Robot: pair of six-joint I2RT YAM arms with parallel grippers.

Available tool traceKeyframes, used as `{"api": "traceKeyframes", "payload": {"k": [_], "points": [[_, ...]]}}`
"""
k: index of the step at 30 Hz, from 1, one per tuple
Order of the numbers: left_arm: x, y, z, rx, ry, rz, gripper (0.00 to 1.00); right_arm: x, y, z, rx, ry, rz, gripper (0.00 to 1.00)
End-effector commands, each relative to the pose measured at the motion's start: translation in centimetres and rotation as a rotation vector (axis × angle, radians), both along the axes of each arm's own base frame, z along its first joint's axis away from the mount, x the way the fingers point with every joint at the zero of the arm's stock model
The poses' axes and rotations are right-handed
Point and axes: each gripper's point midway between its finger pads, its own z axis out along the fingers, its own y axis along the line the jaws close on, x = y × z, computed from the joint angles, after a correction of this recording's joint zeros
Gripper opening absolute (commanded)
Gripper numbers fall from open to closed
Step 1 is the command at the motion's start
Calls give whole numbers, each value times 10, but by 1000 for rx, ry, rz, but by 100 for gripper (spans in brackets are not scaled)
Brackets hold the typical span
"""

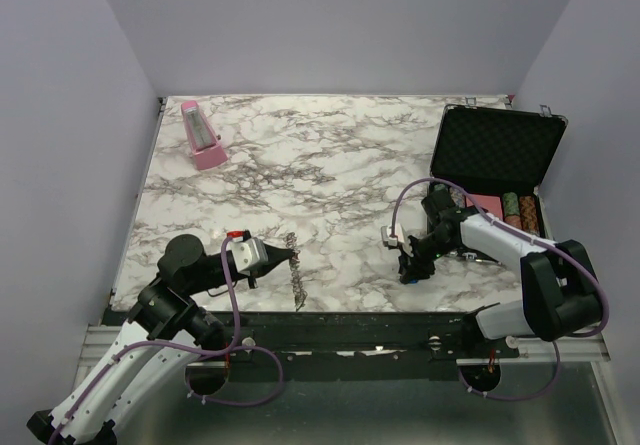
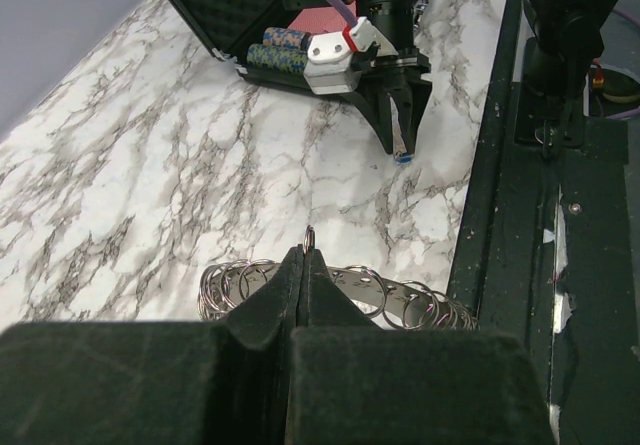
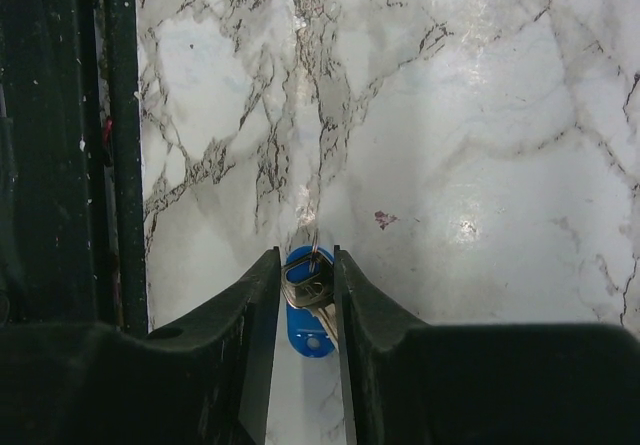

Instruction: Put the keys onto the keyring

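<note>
My left gripper (image 2: 303, 252) is shut on a small silver split keyring (image 2: 310, 234) that pokes up edge-on from its tips. It holds up a metal strip (image 2: 400, 293) threaded with several more rings, which shows in the top view (image 1: 297, 283) beside the gripper (image 1: 291, 256). My right gripper (image 3: 306, 257) is closing on a silver key (image 3: 318, 287) with a blue plastic tag (image 3: 308, 333) and a thin ring at its head. In the left wrist view the right gripper (image 2: 398, 125) is at the key (image 2: 401, 137), which lies on the marble. Other keys are out of view.
An open black case (image 1: 497, 150) with stacked chips (image 1: 518, 211) stands at the right, behind the right arm. A pink metronome (image 1: 202, 136) stands at the back left. The table's black front edge (image 1: 330, 321) lies close to both grippers.
</note>
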Motion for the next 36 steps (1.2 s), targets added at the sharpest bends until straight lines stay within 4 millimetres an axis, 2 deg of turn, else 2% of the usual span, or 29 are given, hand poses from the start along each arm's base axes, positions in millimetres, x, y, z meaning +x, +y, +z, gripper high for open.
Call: {"api": "traceKeyframes", "payload": {"k": [1,25,36], "points": [[3,0,12,-24,-47,5,0,4,1,-2,-14,-15,8,35],[4,1,12,-22,-45,11,0,3,2,-6,-29,0,3,25],[4,1,12,-23,-43,12,0,7,3,-6,-40,-5,-16,13]]}}
